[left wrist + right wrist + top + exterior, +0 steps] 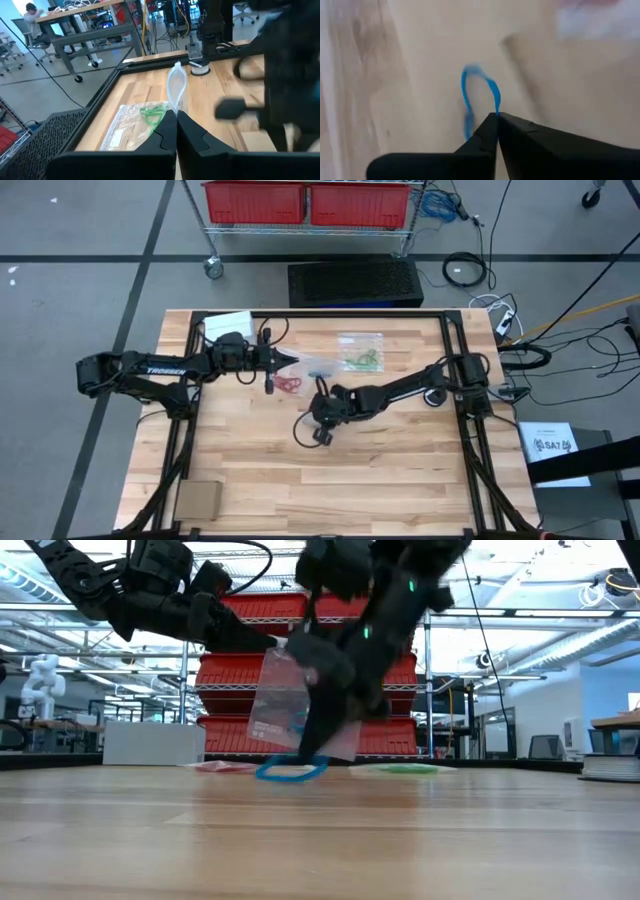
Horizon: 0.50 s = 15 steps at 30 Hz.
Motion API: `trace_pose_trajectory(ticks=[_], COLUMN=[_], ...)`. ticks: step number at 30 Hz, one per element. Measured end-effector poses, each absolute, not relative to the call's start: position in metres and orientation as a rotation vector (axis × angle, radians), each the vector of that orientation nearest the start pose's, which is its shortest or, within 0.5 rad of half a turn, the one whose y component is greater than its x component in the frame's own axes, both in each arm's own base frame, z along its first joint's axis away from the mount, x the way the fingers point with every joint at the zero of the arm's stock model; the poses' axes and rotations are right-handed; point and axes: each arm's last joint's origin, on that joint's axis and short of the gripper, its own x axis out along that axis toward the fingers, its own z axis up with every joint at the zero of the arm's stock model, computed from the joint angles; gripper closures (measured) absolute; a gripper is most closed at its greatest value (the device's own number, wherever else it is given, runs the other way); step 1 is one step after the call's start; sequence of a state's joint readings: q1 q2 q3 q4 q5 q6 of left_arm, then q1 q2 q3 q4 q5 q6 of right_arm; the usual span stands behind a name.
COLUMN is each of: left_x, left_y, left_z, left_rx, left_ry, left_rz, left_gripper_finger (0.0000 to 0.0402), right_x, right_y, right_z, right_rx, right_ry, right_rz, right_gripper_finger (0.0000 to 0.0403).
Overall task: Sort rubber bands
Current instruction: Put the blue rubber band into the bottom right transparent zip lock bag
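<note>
A blue rubber band (479, 92) lies on the wooden table (400, 470), and my right gripper (496, 116) has come down on it and is shut on its near end. My left gripper (176, 118), left of the table's middle and above it, is shut on a clear plastic bag (280, 700) that hangs below it. Red rubber bands (288, 383) lie inside a second clear bag flat on the wood under the left gripper. Green rubber bands (150, 115) lie inside a third clear bag (360, 352) that rests flat farther back. My left gripper pinches the clear bag's top edge (176, 102) between its two fingers, which point almost level toward the table's right. The bag hangs slack below them, clear of the table. My right gripper pinches the end of the blue band's loop (495, 107) between its fingertips, slanting down from the table's right. The rest of the loop (285, 773) lies on the wood.
A white box (225, 320) lies at the far left corner and a cardboard piece (198, 500) at the near left. A black frame (460, 340) borders the table. The near half of the wood is bare.
</note>
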State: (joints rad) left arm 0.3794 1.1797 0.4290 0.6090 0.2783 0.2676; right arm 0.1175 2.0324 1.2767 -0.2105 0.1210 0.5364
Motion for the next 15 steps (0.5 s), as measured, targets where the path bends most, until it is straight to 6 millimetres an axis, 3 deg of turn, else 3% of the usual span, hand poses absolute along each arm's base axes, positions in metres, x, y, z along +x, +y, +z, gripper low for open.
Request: trace_pose_trajectory(ticks=[11, 15], left_x=[0.220, 0.220], left_y=[0.079, 0.079], left_z=[0.209, 0.209], left_rx=[0.216, 0.215], left_ry=[0.163, 0.164], left_rz=[0.080, 0.080], left_gripper_finger=[0.0401, 0.0401], right_x=[0.401, 0.399], right_y=[0.037, 0.033], right_z=[0.253, 0.287], right_rx=[-0.007, -0.190], right_ry=[0.904, 0.902], right_rz=[-0.428, -0.500], right_gripper_finger=[0.0402, 0.0402])
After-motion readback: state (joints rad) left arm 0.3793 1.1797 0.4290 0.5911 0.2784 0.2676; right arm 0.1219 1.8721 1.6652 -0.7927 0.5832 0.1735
